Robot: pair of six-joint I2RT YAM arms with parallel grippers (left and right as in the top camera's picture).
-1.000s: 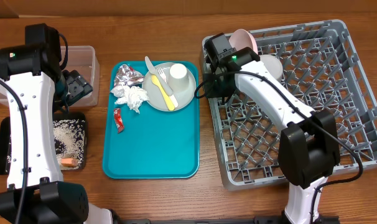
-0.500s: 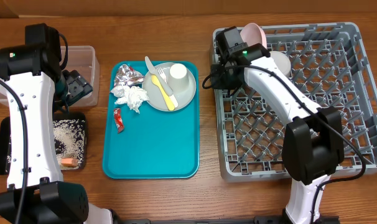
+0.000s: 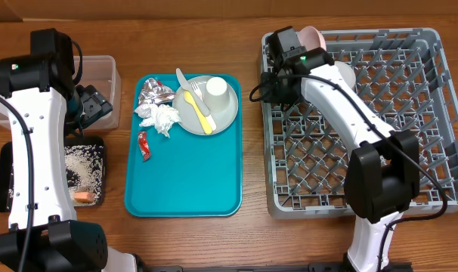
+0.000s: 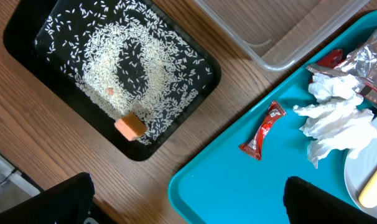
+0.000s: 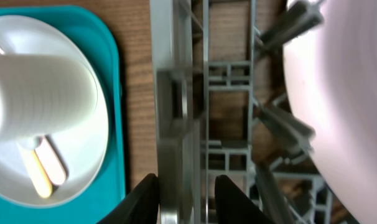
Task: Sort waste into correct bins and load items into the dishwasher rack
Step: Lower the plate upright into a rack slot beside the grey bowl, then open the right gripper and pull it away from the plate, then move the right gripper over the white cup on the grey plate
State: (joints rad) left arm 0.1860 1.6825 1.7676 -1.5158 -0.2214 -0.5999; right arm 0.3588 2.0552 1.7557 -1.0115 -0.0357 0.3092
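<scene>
Rack duty: my right tool (image 5: 191, 196) straddles the grey lattice rack's (image 5: 173, 93) left wall, jaws narrowly parted, gripping nothing; a smooth pale plate (image 5: 338, 93) stands among the pegs. I'd lift straight up, clear of the rim. My left tool (image 4: 188, 202), wide and empty, hangs over the table (image 4: 45, 143) beside the glossy teal tray (image 4: 238, 186).
</scene>
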